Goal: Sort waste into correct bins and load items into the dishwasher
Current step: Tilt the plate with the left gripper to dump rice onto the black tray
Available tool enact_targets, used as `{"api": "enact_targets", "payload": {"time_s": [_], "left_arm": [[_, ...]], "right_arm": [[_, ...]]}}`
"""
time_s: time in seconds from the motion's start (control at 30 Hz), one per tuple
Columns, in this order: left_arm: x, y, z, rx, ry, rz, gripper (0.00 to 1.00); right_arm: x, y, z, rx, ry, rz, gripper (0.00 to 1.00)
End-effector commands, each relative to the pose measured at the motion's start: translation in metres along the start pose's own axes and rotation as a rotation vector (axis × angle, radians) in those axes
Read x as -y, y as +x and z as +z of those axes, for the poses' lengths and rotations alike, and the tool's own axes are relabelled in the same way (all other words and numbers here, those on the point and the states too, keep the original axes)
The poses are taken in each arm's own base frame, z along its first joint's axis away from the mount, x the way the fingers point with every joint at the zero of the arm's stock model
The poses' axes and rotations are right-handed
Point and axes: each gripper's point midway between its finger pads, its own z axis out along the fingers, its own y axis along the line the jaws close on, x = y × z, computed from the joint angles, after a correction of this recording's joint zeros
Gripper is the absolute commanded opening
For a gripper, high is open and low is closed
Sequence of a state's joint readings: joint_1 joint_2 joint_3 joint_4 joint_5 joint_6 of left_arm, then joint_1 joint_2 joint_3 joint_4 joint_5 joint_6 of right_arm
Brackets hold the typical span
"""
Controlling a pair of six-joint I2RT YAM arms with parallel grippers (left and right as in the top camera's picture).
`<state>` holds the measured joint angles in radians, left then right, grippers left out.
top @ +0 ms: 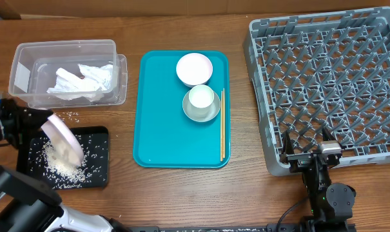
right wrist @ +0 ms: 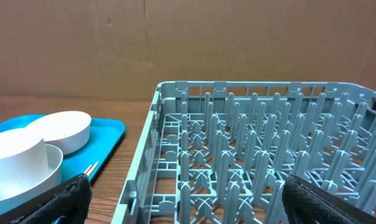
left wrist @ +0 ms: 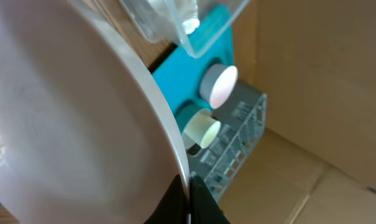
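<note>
Left gripper (left wrist: 189, 200): clamped on the rim of the plate (top: 62, 142), which tilts over the black tray (top: 104, 134) at the table's 8 o'clock.
Rice (top: 64, 166): heaped on that tray.
Napkins (top: 82, 80): in the clear tub (top: 24, 61), 10 o'clock.
Right gripper (top: 306, 149): jaws wide, empty, at the dish rack's (top: 323, 77) 7 o'clock corner.
Teal tray (top: 162, 129): centre; pink bowl (top: 194, 68), cup (top: 201, 96) apparently inside the metal bowl (top: 193, 113), chopsticks (top: 222, 125) along its 3 o'clock edge.

left gripper (top: 45, 124) is clamping shut at the table's left edge; right gripper (top: 306, 151) is gaping wide open near the front edge.
</note>
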<state>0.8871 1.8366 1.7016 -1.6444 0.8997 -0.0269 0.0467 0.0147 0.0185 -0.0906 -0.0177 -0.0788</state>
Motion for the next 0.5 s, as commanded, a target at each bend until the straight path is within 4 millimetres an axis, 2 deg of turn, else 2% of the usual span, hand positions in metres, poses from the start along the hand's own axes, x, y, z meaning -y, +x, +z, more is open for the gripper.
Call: {"api": "enact_targets", "payload": {"time_s": [0.0, 0.1, 0.2, 0.27, 0.37, 0.47], "left_arm": [[0.012, -0.003, -0.011, 0.036, 0.070, 0.106, 0.04], [0.013, -0.001, -0.018, 0.039, 0.107, 0.085, 0.04], [0.011, -0.008, -0.023, 0.074, 0.117, 0.104, 0.04], [0.012, -0.002, -0.024, 0.056, 0.131, 0.074, 0.04], [0.011, -0.006, -0.025, 0.070, 0.125, 0.118, 0.04], [0.013, -0.001, -0.024, 0.055, 0.141, 0.086, 0.04]], "right_arm": [[0.002, 0.001, 0.000, 0.008, 0.010, -0.001, 1.00], [0.002, 0.001, 0.000, 0.008, 0.010, -0.001, 1.00], [0.001, 0.001, 0.000, 0.008, 0.010, -0.001, 1.00], [0.002, 0.001, 0.000, 0.008, 0.010, -0.001, 1.00], [0.001, 0.001, 0.000, 0.008, 0.010, -0.001, 1.00], [0.002, 0.001, 0.000, 0.008, 0.010, -0.001, 1.00]]}}
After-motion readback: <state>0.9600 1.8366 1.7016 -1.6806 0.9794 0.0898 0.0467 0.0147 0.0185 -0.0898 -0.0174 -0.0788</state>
